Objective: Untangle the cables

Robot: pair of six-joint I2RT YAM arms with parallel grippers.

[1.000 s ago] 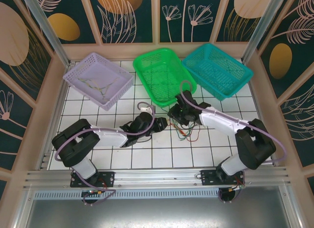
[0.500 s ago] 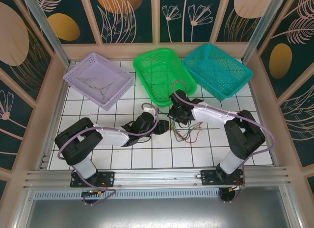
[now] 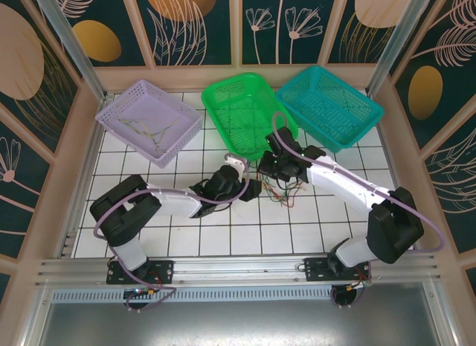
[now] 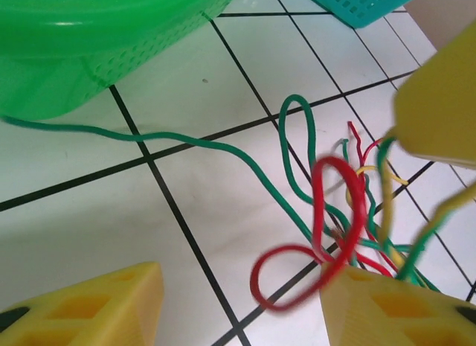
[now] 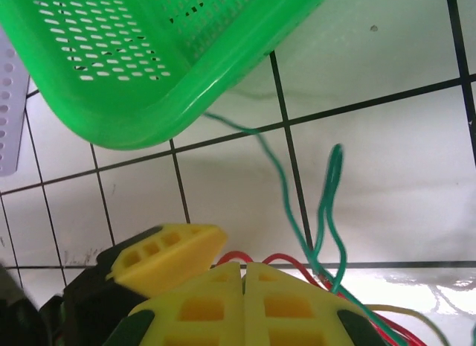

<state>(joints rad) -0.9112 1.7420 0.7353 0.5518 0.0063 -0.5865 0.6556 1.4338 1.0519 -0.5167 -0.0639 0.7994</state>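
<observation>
The cables (image 3: 286,191) are a small bundle of red, green and yellow wires on the white tiles in front of the green basket (image 3: 249,111). My right gripper (image 3: 271,167) stands over the bundle's left end, shut (image 5: 244,275), with yellow and green wires hanging from its tips and green strands (image 5: 331,204) trailing away. My left gripper (image 3: 251,188) sits just left of the bundle, open (image 4: 242,286). A red loop (image 4: 327,227) stands up off the tile between its fingers. One green wire (image 4: 186,141) runs off toward the basket.
A teal basket (image 3: 327,104) stands at the back right. At the back left is a lilac basket (image 3: 149,119) with a thin wire lying in it. The green basket's rim (image 5: 134,56) hangs close above my right gripper. Both grippers nearly touch.
My right gripper has shut on the bundle's left end and lifted some of the wires slightly. My left gripper has slid right toward the bundle and opened wider.
</observation>
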